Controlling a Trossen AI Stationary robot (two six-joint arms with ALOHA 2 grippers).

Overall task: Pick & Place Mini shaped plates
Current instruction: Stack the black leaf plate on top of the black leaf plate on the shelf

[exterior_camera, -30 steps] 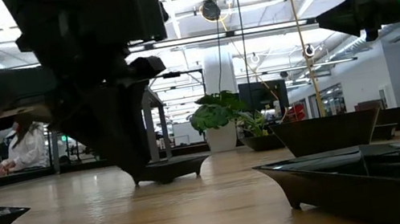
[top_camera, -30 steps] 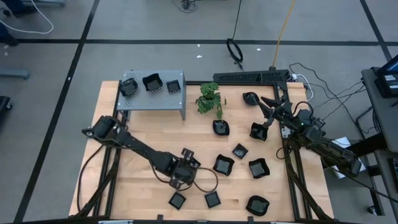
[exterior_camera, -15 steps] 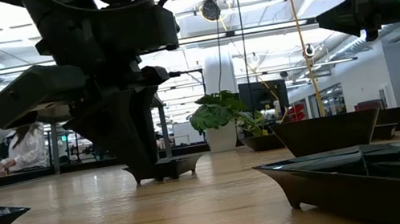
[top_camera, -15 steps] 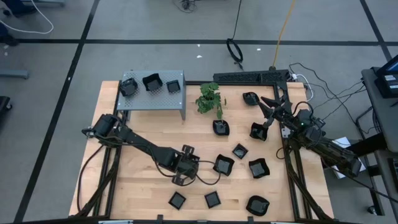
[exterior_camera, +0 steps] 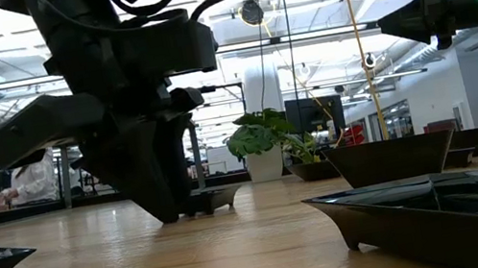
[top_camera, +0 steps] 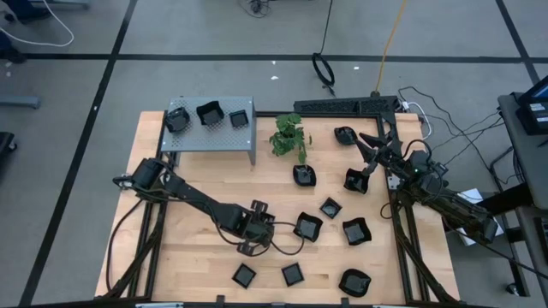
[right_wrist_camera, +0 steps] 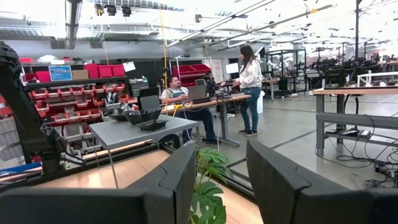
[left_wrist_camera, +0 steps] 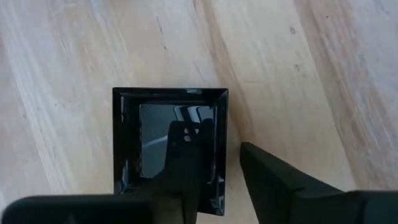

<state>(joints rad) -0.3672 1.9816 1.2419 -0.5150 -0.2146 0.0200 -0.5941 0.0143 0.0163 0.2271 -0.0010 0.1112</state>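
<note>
Shifted toward the table's middle since a second ago, the left gripper [top_camera: 249, 233] now sits low on the wooden table [top_camera: 197, 184] over a square black plate [left_wrist_camera: 169, 140], jaws parted, one finger inside the dish and one outside its rim. On the grey shelf [top_camera: 210, 130] at far left rest three mini plates [top_camera: 210, 112]. Others lie scattered around the potted plant [top_camera: 288, 135] and along the near edge [top_camera: 293, 274]. At right, the right gripper [top_camera: 370, 151] hangs raised, jaws apart and empty, above another plate [top_camera: 355, 180].
</note>
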